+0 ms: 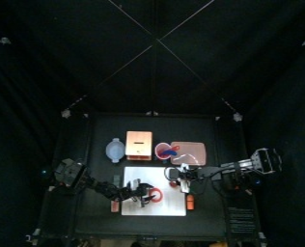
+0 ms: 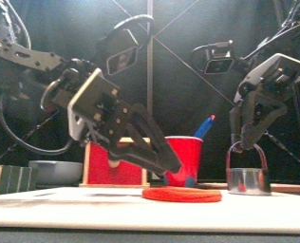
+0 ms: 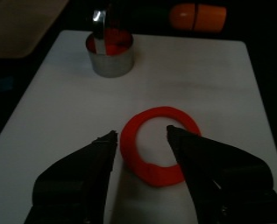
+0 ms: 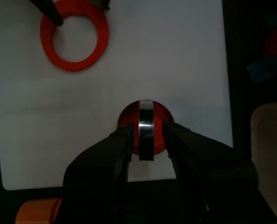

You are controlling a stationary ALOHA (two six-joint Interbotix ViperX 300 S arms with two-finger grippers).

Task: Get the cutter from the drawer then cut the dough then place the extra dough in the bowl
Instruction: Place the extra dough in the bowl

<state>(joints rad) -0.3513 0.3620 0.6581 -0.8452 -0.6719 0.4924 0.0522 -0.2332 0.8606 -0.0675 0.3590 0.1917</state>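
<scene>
Dough ring (image 2: pixel 182 196) lay flat on the white cutting board (image 3: pixel 59 105). The left hand (image 3: pixel 140 133) was at its rim, jaws spread apart. The right hand (image 2: pixel 245 145) held its open jaws around the wire handle of the cutter (image 2: pixel 248 180), which stood on the board well apart from the ring, with red dough inside.

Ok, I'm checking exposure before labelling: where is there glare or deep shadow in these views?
Top view: the white board is the one bright patch in a dark booth. Left wrist view: a glint on the wire handle of the cutter; the left gripper reads as dark shapes over the dough ring.
</scene>
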